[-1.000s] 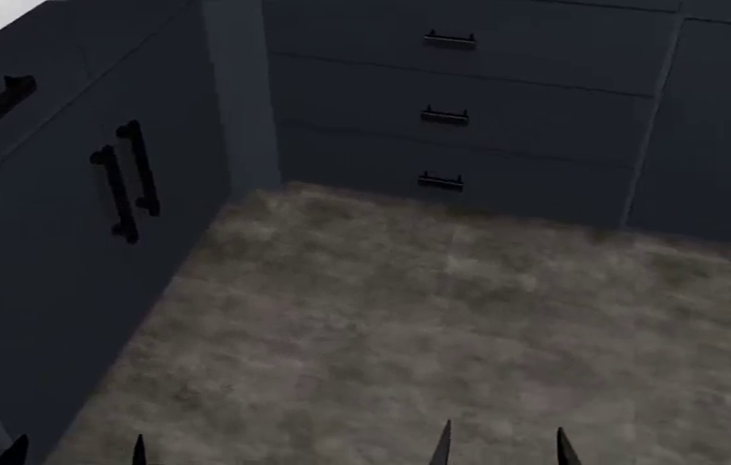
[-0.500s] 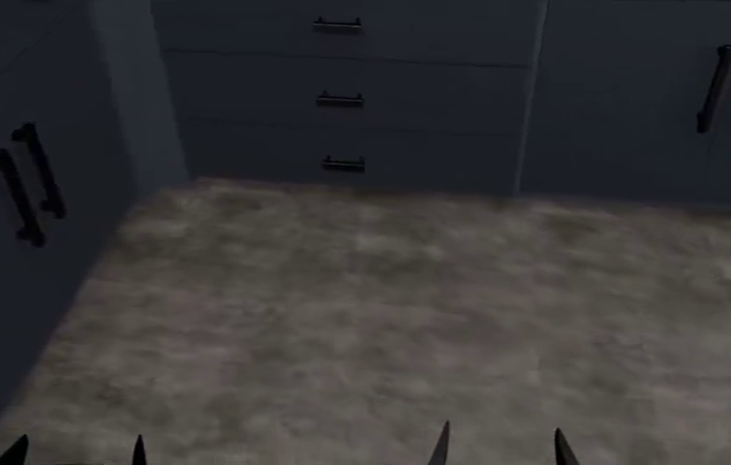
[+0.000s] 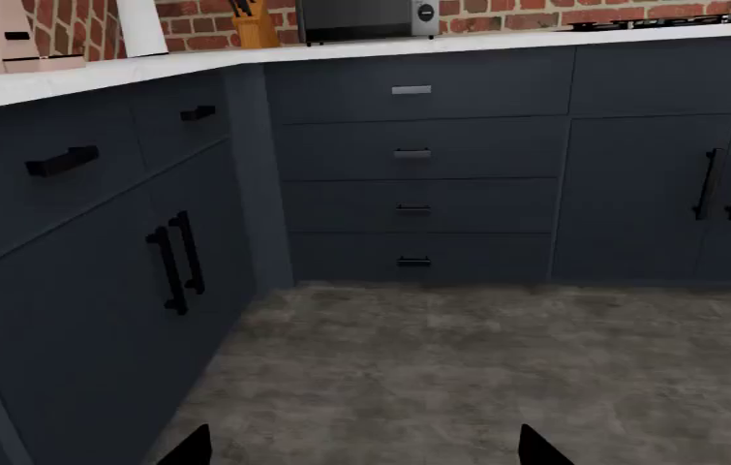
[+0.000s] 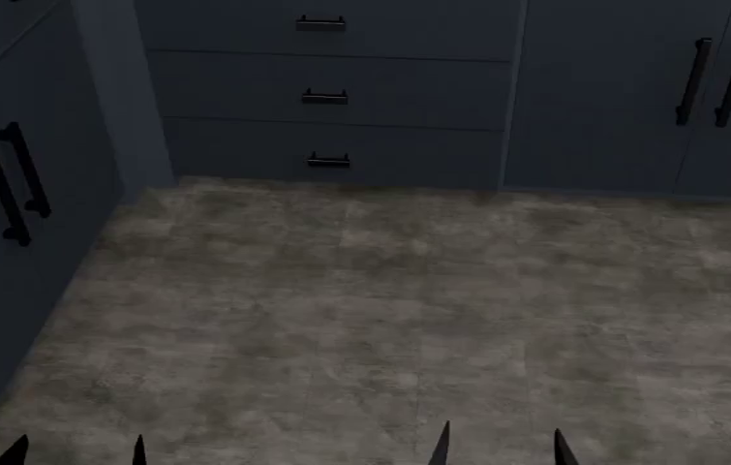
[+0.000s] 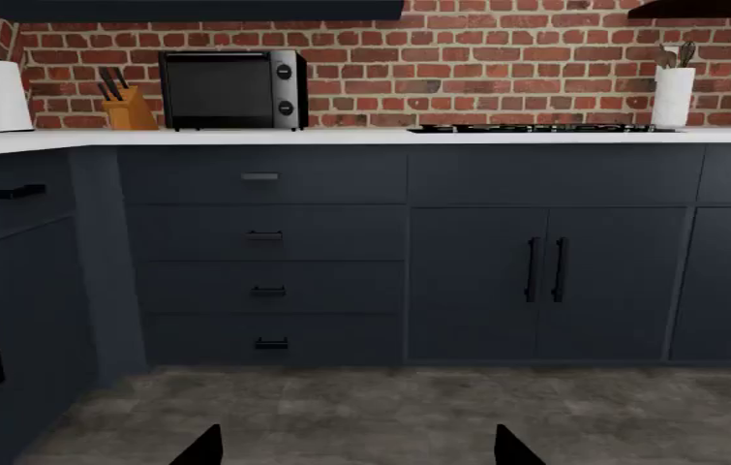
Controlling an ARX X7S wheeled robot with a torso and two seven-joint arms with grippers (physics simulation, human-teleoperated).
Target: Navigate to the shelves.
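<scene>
No shelves show in any view. I face a corner of dark blue kitchen cabinets (image 4: 326,97). My left gripper (image 4: 77,452) pokes up at the head view's lower edge as two dark tips set apart, open and empty. My right gripper (image 4: 500,448) shows the same way further right, open with nothing between its fingers. In the left wrist view my left gripper (image 3: 358,450) hangs over bare floor. The right wrist view shows my right gripper (image 5: 354,448) above the floor in front of the cabinets.
A drawer stack (image 5: 261,257) stands ahead, with double doors (image 5: 543,271) to its right and a side cabinet run (image 3: 106,291) on my left. The white counter (image 5: 339,138) carries a microwave (image 5: 232,89), knife block (image 5: 126,108), paper roll (image 5: 4,95) and cooktop (image 5: 539,127). Grey floor (image 4: 391,320) lies between.
The head view has swung right: the drawer stack and left cabinet slid left in frame, and the double doors on the right came into view. Both grippers keep their places.
</scene>
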